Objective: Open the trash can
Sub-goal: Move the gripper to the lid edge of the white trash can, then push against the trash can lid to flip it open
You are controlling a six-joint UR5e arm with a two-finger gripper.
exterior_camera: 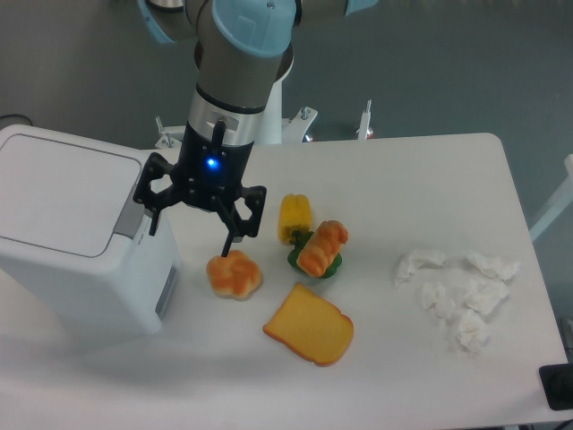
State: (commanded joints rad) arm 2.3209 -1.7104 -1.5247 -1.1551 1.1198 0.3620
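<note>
The trash can (67, 237) is a large white boxy bin at the left of the table. Its flat lid (58, 188) is down and closed. A grey latch (128, 224) sits at the lid's right edge, and a grey panel (166, 291) shows on its right side. My gripper (190, 240) hangs just right of the bin, above the table, with its black fingers spread open and empty. Its left finger (154, 219) is close to the latch; I cannot tell if it touches. Its right finger (230, 242) is high above an orange bread roll (235, 275).
A yellow pepper (295, 216), a croissant on a green piece (320, 250) and a toast slice (309, 325) lie at the table's middle. Crumpled white tissues (458, 288) lie to the right. A black object (557, 387) sits at the bottom right corner.
</note>
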